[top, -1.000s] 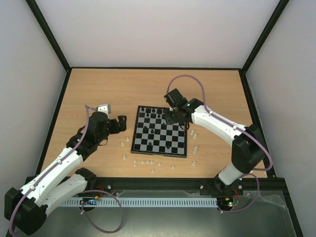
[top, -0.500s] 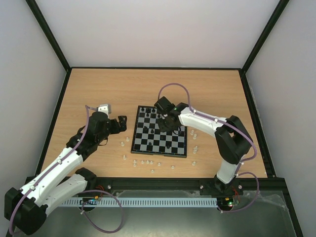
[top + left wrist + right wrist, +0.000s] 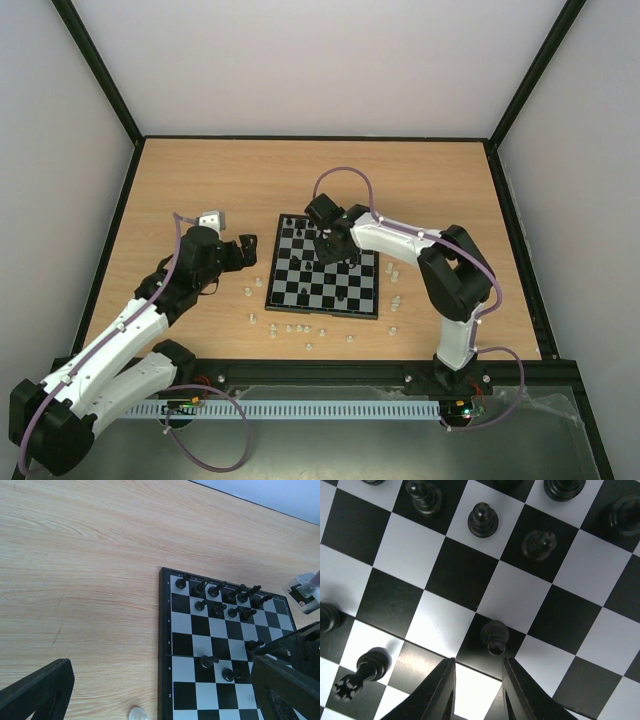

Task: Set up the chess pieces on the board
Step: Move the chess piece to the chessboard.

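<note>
- Wooden table [image 3: 220,180] is being occupied at its middle by the board [image 3: 322,268], lying flat.
- Left gripper [image 3: 247,250] is being held wide apart, empty, beside the board's left edge.
- Right gripper [image 3: 477,665] is being held narrowly parted above the board, a black pawn [image 3: 494,637] just ahead, ungripped.
- White pieces [image 3: 297,328] are being seen scattered off-board.

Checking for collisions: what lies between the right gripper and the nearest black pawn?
Only bare board between right gripper and black pawn, per right wrist view.
</note>
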Robot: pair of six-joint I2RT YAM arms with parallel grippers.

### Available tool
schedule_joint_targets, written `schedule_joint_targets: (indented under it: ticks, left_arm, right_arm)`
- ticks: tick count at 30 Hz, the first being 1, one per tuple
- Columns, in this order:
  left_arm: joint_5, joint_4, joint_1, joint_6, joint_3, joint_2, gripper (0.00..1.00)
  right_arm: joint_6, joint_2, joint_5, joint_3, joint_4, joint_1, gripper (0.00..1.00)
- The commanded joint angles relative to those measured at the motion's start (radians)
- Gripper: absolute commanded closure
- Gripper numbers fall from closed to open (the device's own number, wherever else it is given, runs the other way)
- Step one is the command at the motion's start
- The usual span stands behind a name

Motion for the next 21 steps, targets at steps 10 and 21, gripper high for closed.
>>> schedule_joint_targets:
  ticks: [10, 21]
  left_arm:
    - [-0.004, 0.01, -0.005, 0.004, -0.016, 0.015, 0.01]
    - [-0.009, 0.011, -0.004, 0.003, -0.017, 0.021, 0.01]
  right_arm:
    - [-0.016, 0.074, 0.1, 0.087, -0.048, 0.0, 0.74]
    - [-0.024, 0.1, 0.103, 0.095, -0.053, -0.007, 0.77]
